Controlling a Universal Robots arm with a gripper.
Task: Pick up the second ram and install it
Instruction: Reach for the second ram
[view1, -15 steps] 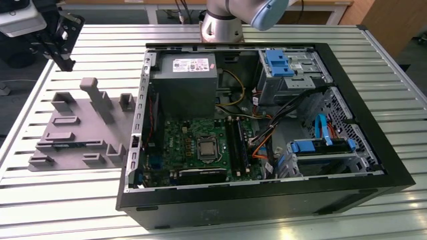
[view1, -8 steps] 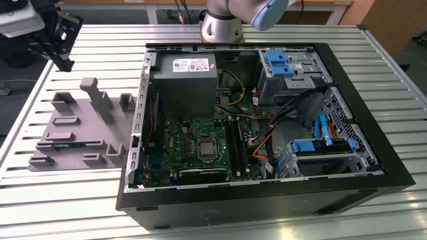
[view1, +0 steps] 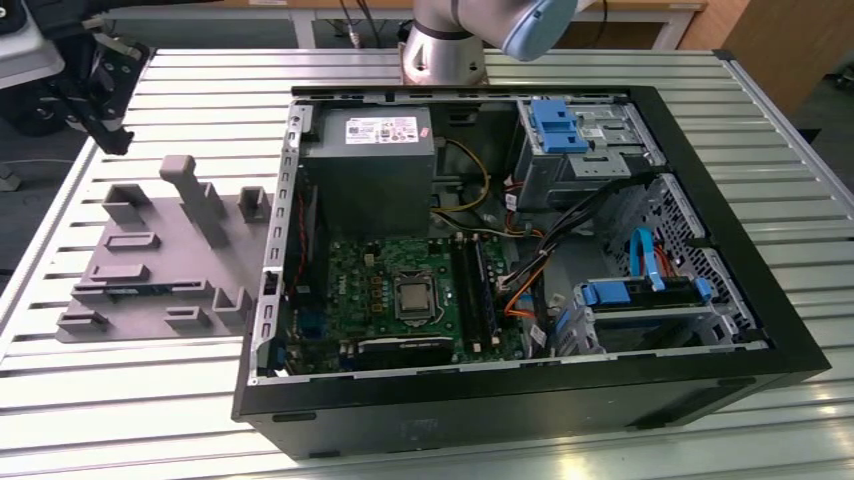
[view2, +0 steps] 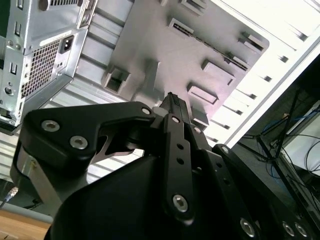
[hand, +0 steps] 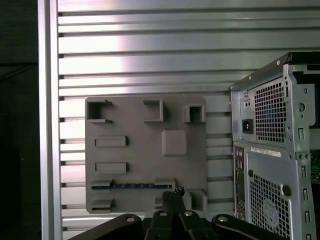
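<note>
The second ram (hand: 131, 186) is a thin blue-green stick lying on edge in a slot of the grey fixture plate (hand: 145, 160). In the exterior view the ram (view1: 138, 290) sits near the plate's (view1: 160, 260) left side. My gripper (hand: 173, 194) hangs well above the plate with its black fingers pressed together and nothing between them. The second wrist view looks along the shut gripper (view2: 172, 98) toward the plate (view2: 165, 55). In the exterior view the gripper (view1: 112, 135) is at the far left, beyond the plate. The motherboard's ram slots (view1: 473, 290) lie inside the open case.
The open black computer case (view1: 534, 400) fills the middle of the slatted metal table (view1: 747, 160), with a power supply (view1: 371, 160), drive bays (view1: 581, 140) and cables inside. Upright grey posts (view1: 194, 195) rise from the fixture plate. The arm's base (view1: 447, 50) stands behind the case.
</note>
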